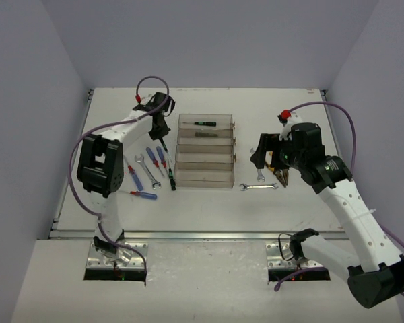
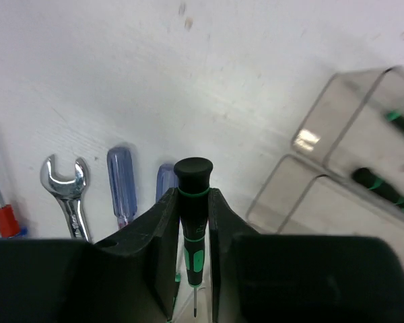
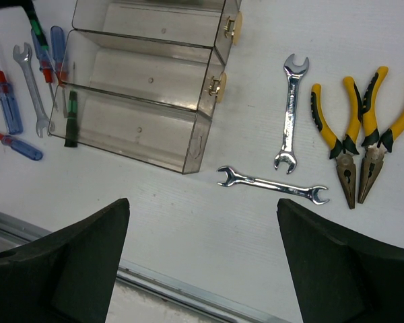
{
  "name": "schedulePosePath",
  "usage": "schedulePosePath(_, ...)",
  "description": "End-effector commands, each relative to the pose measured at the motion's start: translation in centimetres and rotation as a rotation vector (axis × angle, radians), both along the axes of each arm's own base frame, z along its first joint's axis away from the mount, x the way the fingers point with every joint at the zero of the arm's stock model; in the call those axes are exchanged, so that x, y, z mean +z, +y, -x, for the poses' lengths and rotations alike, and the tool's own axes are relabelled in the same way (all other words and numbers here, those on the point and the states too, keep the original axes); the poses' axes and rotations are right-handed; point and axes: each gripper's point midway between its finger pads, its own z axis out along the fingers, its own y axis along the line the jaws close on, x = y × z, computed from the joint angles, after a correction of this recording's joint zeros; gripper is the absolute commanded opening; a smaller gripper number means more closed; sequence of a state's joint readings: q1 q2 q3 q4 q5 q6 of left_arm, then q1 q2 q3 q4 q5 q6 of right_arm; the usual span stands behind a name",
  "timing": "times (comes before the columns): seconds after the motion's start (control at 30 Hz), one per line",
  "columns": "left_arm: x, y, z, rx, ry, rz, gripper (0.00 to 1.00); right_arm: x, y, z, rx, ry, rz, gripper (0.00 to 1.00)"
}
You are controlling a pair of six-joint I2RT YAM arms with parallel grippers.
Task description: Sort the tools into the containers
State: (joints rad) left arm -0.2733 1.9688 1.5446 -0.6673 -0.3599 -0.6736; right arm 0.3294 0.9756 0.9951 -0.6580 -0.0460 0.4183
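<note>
The left tool is clamped on a black screwdriver. The handle sits between the two fingers. Its long axis runs along them: the rounded cap points back toward the wrist, and the thin shaft sticks out past the fingertips. This held screwdriver hangs just left of the trays, near their far end, over the blue-and-red screwdrivers and a wrench lying on the bench. I cannot tell whether it touches the bench.

The four trays stand in a row running from far to near. The farthest one holds a green-marked screwdriver lying crosswise, left to right. A second black screwdriver lies on the bench against the left end of the nearest tray, pointing near to far.

The right tool is spread wide and holds nothing. It hovers right of the trays above two pliers, which lie side by side with noses toward the near edge. Two wrenches lie between the pliers and the trays, one lengthwise and one crosswise.
</note>
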Motion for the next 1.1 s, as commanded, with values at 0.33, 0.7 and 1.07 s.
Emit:
schedulePosePath(0.33, 18.2, -3.0, -6.0, 0.541, -0.677, 0.228, 0.00, 1.9, -0.3, -1.0, -0.039, -0.068, -0.021, 0.89)
schedulePosePath(0.7, 10.9, -11.5, -8.7, 0.670, -0.661, 0.434, 0.00, 2.0, -0.4, -0.3, -0.037, -0.078, -0.026, 0.89)
schedulePosePath(1.07, 5.6, -13.1, -9.4, 0.723, -0.662, 0.498, 0.00, 2.0, -0.1, 0.0, -0.012, -0.080, -0.034, 0.90)
